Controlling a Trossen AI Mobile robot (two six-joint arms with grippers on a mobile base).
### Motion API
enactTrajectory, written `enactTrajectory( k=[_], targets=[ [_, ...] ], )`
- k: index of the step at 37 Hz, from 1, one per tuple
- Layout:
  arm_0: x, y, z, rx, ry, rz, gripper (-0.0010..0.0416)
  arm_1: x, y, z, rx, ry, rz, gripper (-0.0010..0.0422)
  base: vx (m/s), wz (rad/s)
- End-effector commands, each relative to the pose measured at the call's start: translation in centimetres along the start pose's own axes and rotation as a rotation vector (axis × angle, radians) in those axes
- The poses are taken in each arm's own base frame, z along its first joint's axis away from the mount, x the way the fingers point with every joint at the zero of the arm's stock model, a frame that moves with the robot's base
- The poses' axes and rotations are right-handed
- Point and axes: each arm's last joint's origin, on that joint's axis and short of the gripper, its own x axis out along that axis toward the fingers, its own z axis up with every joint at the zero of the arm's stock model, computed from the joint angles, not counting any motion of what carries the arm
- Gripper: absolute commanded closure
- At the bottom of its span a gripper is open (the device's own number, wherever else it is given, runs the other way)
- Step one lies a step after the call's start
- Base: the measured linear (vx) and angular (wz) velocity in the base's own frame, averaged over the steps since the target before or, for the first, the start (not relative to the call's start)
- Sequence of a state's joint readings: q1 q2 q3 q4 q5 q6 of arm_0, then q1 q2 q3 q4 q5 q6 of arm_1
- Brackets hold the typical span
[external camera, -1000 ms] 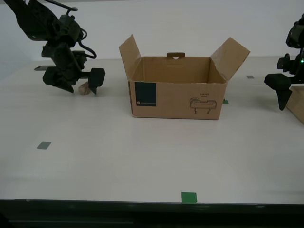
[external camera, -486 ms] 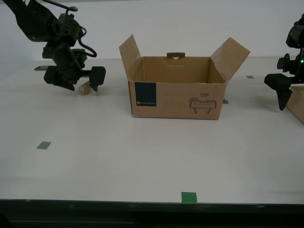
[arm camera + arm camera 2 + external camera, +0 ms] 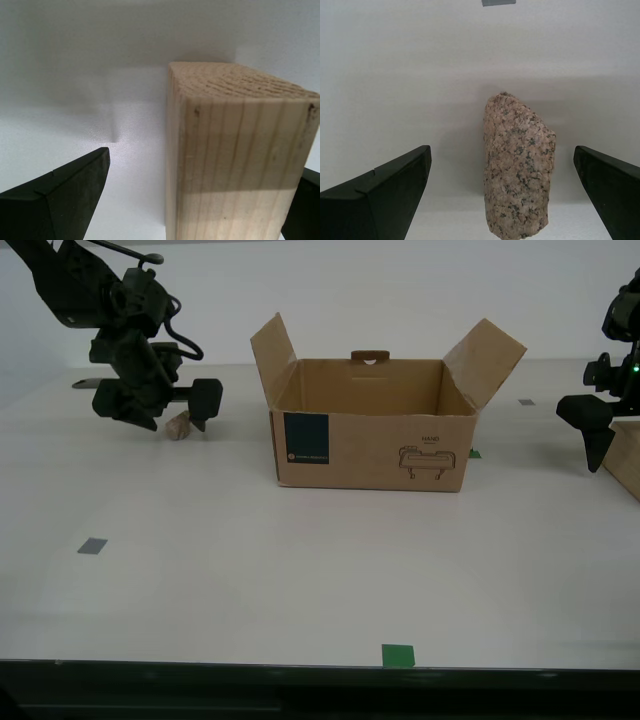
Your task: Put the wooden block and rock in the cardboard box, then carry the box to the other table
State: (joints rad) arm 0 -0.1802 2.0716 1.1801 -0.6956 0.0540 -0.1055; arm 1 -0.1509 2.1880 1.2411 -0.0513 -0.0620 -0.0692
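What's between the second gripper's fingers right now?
The rock, standing on the table between the open fingers of my second gripper, gaps on both sides. Second wrist view shows it.

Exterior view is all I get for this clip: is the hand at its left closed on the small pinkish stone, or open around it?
Observer: Open. In the second wrist view, my second hand has both fingers apart from the lumpy, pinkish speckled rock, with a gap on each side.
Operator: And the hand at the exterior view's right edge?
Observer: My first hand straddles the pale tan rectangular wooden block. One finger stands clear of it. The other is mostly hidden behind it, so I cannot tell whether that finger touches the block.
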Motion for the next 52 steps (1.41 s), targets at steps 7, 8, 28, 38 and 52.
enactTrajectory(
  k=[7, 8, 28, 38, 52],
  targets=[
    [-0.02, 0.0, -0.03, 0.001, 0.002, -0.001, 0.0018, -0.01, -0.06, 0.07, -0.001, -0.006, -0.003, 0.0051, 0.0, 0.0],
    [-0.02, 0.0, -0.04, 0.001, 0.003, -0.001, 0.002, -0.01, -0.06, 0.07, -0.001, -0.007, -0.003, 0.0059, 0.0, 0.0],
    [-0.03, 0.04, -0.04, 0.001, 0.002, 0.005, 0.0185, -0.01, -0.07, 0.17, -0.002, -0.017, -0.004, 0.0217, 0.0, 0.0],
    [-0.02, 0.04, -0.04, 0.0, 0.003, 0.005, 0.0259, 0.0, -0.08, 0.13, -0.002, -0.014, -0.004, 0.0256, 0.0, 0.0],
    [-0.02, 0.11, -0.02, -0.002, 0.001, 0.005, 0.0287, -0.01, -0.05, -0.25, -0.015, 0.026, -0.001, 0.0286, 0.0, 0.0]
  ],
)
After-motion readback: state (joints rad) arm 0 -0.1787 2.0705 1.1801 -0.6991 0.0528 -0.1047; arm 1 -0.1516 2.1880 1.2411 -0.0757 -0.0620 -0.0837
